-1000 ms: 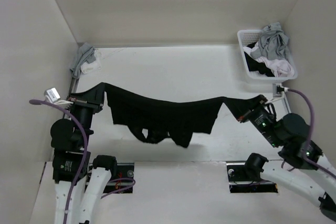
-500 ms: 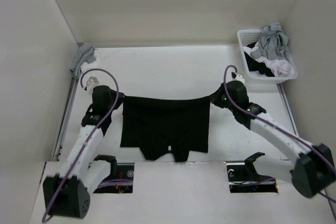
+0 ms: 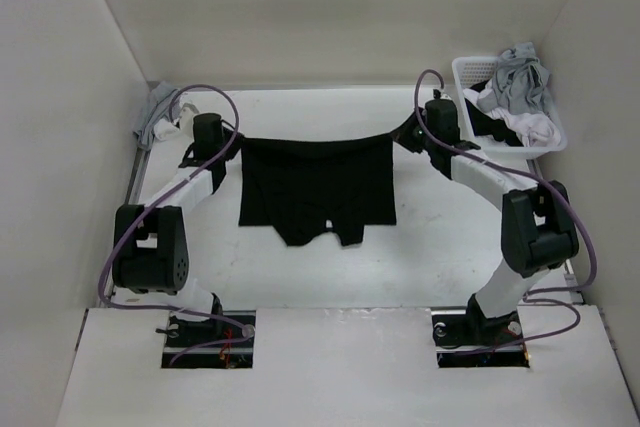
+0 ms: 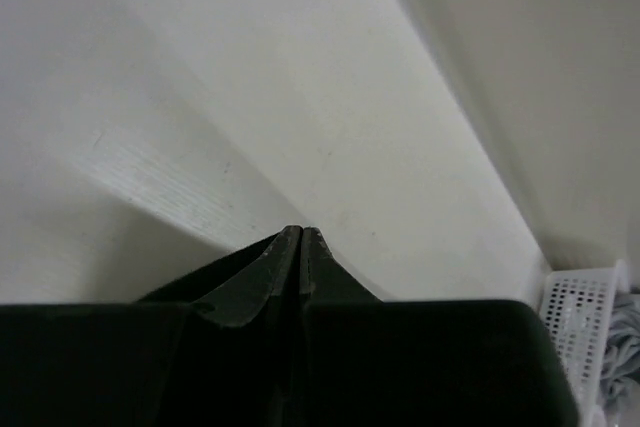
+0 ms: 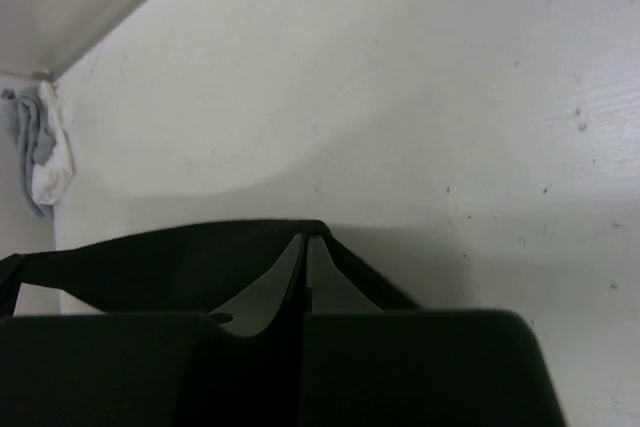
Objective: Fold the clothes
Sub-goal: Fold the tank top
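Over the far half of the table [image 3: 300,277], seen from above, the clothes [image 3: 318,187] stretch between the arms: the left gripper [image 3: 232,144] is pinched on one top corner and the right gripper [image 3: 403,135] on the other, with the rest spreading toward the near side. From the left wrist, the fingers [image 4: 270,267] press together without a gap, dark fabric around their tips, a white basket [image 4: 578,317] at lower right. From the right wrist, the fingers [image 5: 325,282] meet too, clamping a black band running leftward, a light grey garment [image 5: 40,142] in the far corner.
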Robot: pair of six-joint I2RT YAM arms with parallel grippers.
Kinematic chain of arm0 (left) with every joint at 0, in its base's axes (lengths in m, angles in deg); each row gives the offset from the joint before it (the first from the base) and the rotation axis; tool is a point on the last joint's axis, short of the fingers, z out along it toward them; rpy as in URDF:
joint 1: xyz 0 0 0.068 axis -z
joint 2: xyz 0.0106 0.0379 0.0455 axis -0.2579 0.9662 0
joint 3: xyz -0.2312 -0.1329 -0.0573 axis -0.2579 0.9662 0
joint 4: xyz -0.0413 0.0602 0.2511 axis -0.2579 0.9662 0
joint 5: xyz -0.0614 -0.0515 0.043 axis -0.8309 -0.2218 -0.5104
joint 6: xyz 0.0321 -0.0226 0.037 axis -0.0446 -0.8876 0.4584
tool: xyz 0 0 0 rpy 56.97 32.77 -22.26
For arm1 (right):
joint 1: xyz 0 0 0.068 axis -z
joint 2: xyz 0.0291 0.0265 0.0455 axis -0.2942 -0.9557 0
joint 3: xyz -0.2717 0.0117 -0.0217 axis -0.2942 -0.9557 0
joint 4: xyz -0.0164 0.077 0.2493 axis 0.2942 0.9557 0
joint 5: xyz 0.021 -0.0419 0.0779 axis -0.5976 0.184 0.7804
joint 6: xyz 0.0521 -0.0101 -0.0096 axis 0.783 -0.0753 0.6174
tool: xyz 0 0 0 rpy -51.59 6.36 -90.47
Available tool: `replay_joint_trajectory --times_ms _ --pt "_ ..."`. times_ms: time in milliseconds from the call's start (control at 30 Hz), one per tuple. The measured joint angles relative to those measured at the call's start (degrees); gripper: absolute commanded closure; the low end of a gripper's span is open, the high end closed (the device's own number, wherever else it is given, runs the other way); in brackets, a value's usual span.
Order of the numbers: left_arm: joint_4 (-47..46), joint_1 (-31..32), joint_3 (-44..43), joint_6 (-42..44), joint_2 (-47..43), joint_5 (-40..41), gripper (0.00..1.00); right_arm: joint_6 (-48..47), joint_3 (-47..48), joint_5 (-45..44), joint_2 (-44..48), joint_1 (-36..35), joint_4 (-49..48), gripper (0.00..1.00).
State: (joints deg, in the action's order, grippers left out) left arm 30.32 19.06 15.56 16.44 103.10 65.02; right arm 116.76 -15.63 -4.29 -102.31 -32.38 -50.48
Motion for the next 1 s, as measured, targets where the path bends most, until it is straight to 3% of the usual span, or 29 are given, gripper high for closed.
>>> replay_joint_trajectory --times_ms 133,567,767,833,933,1000 --pt "-2.43 0.04 2.58 -0.72 -3.69 -0.37 0.98 -0.26 -3.41 0.17 4.2 -0.11 -1.31 0.99" --pt "-2.86 -1.68 26.01 -3.39 -27.58 -4.55 0.97 0.55 -27.71 -1.99 24.9 -6.54 -3.58 0.97" --pt "-1.51 -4.35 34.12 -2.78 -35.34 -6.75 0.94 2.16 -36.24 -4.96 27.23 -11.58 -4.28 0.95" --pt "-0.68 -5.81 36.39 -2.45 -36.26 -7.34 0.89 2.95 -38.32 -5.66 26.14 -12.13 -4.17 0.85" --pt "0.87 -8.31 39.65 -2.1 -37.68 -7.98 0.71 4.35 -41.0 -6.64 25.03 -12.2 -3.93 0.56" --pt "3.13 -10.38 40.89 -2.08 -39.3 -8.41 0.64 4.9 -41.94 -6.91 25.07 -12.11 -4.09 0.45"
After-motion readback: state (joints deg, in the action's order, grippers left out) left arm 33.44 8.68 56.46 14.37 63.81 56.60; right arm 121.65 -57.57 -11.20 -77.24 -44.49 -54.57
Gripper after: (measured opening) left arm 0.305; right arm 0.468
